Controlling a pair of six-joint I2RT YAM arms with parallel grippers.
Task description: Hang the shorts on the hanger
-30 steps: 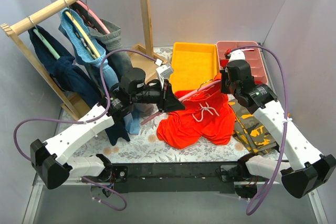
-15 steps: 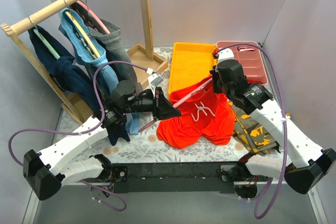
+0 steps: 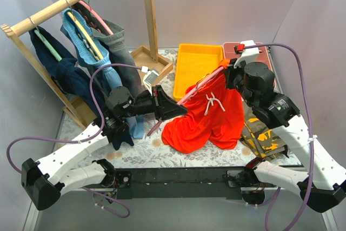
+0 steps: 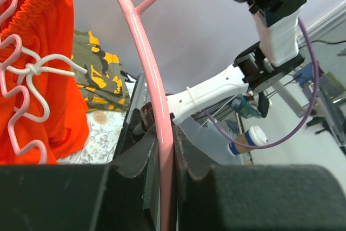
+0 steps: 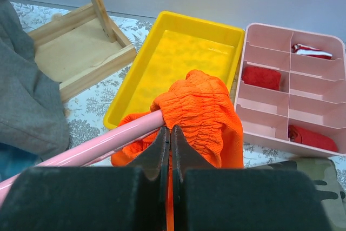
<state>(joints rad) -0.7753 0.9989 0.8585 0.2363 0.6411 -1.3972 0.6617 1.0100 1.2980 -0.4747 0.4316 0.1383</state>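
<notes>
Left claw (image 3: 175, 110) closed on the hanger (image 3: 208, 79); the left wrist view shows the pink bar running straight between both jaws, each pressed against it. Right claw (image 5: 168, 133) closed, jaws almost meeting, pinching the gathered elastic waistband of the shorts (image 3: 203, 125) right at the upper end of the pink bar; the bar itself is not nipped. Hanger lies slanted above the table (image 3: 140, 152), low end beside the left arm, high end at the right claw. Shorts are lifted at the waistband and bunched over that high end, the body hanging down between the two arms with its lower edge resting on the floral table cover. White drawstring (image 3: 214, 103) dangles loose on the front, knotted. Yellow tray (image 3: 197, 66) sits just behind the shorts, with a pink compartment box (image 3: 265, 55) beside it on the right. Camouflage garment (image 3: 263, 133) lies flat on the table to the right of the shorts, partly under the right arm. Wooden rack (image 3: 65, 5) with hung garments stands at the far left, well apart from the shorts
</notes>
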